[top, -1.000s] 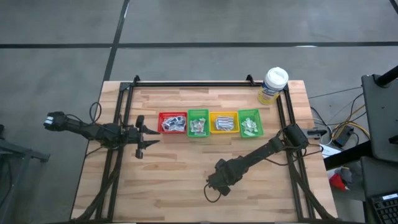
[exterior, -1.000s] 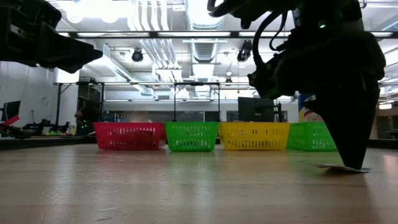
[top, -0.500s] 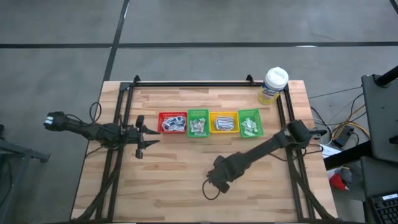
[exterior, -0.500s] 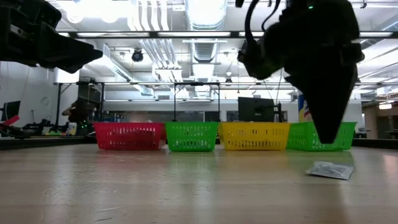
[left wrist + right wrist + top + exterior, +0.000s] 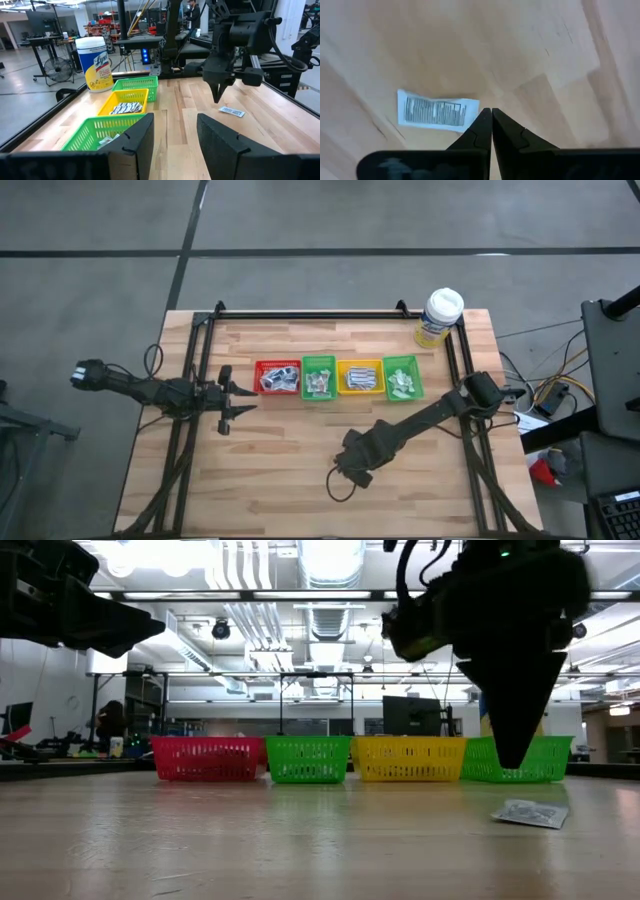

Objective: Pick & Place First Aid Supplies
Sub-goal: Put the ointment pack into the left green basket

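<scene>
Low view, right of frame: our right gripper (image 5: 512, 762) hangs clenched and empty above the packet (image 5: 529, 813); another descent risks pinching air, since the packet lies flat.

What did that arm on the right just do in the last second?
The right gripper rose off the table with its jaws shut and empty; the white packet it had pressed on now lies free beneath it. The left gripper, the bins and the bottle stayed put.
</scene>
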`<action>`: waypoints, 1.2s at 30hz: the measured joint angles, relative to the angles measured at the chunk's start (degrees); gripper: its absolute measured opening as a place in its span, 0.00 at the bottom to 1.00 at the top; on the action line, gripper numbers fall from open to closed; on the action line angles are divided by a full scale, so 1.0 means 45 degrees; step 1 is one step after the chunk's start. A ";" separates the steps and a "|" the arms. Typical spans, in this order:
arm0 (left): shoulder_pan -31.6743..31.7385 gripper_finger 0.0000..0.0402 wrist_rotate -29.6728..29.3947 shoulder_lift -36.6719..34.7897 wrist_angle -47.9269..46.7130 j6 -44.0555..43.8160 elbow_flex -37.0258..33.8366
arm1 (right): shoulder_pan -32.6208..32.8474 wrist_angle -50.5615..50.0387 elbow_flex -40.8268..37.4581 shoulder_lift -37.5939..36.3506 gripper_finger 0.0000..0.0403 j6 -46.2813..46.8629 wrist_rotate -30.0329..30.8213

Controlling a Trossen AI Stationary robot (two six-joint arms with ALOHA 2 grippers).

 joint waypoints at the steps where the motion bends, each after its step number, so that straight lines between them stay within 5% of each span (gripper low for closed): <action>1: 0.0000 0.38 0.0000 -0.0003 0.0000 0.0000 0.0000 | 0.0028 0.0011 0.0005 0.0000 0.03 -0.0707 -0.0015; 12: -0.0003 0.38 -0.0001 0.0001 -0.0005 0.0005 0.0000 | 0.0333 0.1074 0.0117 0.0000 0.22 -0.7111 -0.0287; 20: 0.0000 0.38 -0.0001 0.0000 -0.0005 0.0005 0.0000 | 0.0330 0.1274 0.0107 0.0005 0.26 -0.9976 -0.0299; 36: -0.0001 0.38 -0.0057 -0.0001 -0.0005 0.0006 0.0000 | 0.0248 0.2136 -0.0497 0.0027 0.27 -1.0899 -0.0962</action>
